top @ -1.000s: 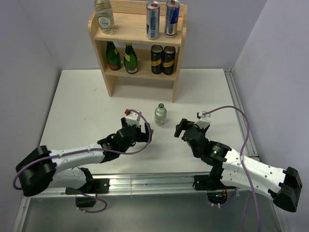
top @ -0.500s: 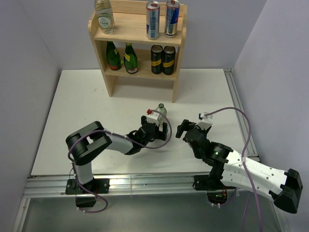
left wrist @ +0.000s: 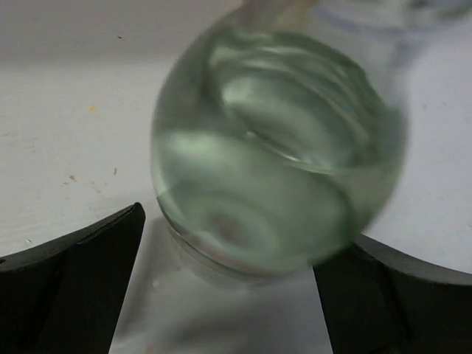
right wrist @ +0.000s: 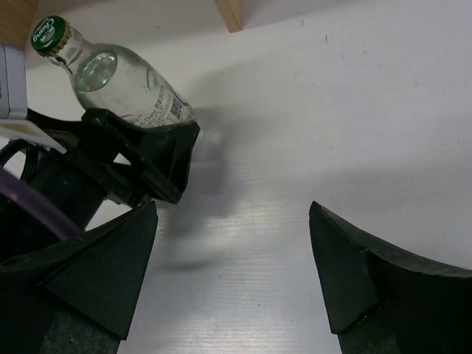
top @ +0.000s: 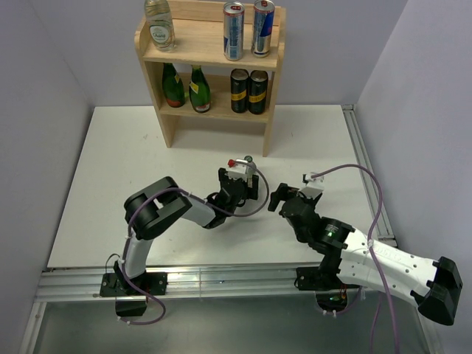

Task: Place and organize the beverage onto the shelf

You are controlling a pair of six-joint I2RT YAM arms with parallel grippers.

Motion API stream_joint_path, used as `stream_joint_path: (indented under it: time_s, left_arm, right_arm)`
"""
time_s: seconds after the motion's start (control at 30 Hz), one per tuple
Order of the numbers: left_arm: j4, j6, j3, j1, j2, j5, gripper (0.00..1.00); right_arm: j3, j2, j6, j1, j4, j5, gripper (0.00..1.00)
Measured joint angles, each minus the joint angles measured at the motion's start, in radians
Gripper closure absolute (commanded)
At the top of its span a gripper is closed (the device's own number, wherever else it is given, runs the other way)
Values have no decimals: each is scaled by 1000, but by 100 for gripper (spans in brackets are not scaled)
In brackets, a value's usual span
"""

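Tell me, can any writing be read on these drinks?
Only one word reads clearly.
The green cap of the clear glass bottle: white lettering, "Chang".
Its pale label: fine print, blurred.
The silver-and-blue cans, dark green bottles, black cans on the light wooden shelf: labels too small.

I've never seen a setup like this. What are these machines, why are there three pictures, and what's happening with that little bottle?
These are two robot arms, a left arm and a right arm, bolted to a white table. Each ends in a two-finger gripper. The wide picture looks down from above and behind them. The other two come from cameras on the wrists, so the dark wedges there are each arm's own fingers. At the back stands a wooden shelf holding a clear bottle, silver-and-blue cans, green bottles and dark cans. A second clear bottle sits on the table. The left gripper is open with one finger on each side of it, not visibly squeezing. The right gripper is open and holds nothing.
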Motion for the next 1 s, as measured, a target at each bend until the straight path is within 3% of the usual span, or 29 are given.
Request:
stream_joint_path:
  time_s: [0.47, 0.6, 0.73, 0.8, 0.83, 0.87, 0.9, 0.93, 1.0]
  left_arm:
    - [30, 39, 52, 25, 34, -57, 2]
    - [30, 48, 52, 25, 32, -63, 7]
    - [30, 63, 57, 24, 32, -66, 30]
    - [30, 71, 60, 24, 32, -75, 48]
    - [26, 75, 63, 26, 32, -79, 63]
    - [22, 77, 65, 29, 32, -80, 87]
    - [18, 80, 68, 32, 32, -82, 95]
    - [14, 80, 70, 34, 32, -82, 100]
    - [3, 81, 71, 39, 29, -90, 100]
  right_arm:
    - [-21, 69, -15, 0, 49, -9, 9]
    - [-21, 86, -20, 0, 61, -12, 9]
    - [-21, 87, -22, 0, 69, -12, 9]
    - [-21, 87, -21, 0, 70, -12, 9]
    - [-21, 87, -22, 0, 70, -12, 9]
    - [-21, 86, -21, 0, 70, -12, 9]
    - [-21, 86, -21, 0, 70, -12, 9]
    - [-21, 85, -21, 0, 70, -12, 9]
    - [-21, 84, -21, 0, 70, -12, 9]
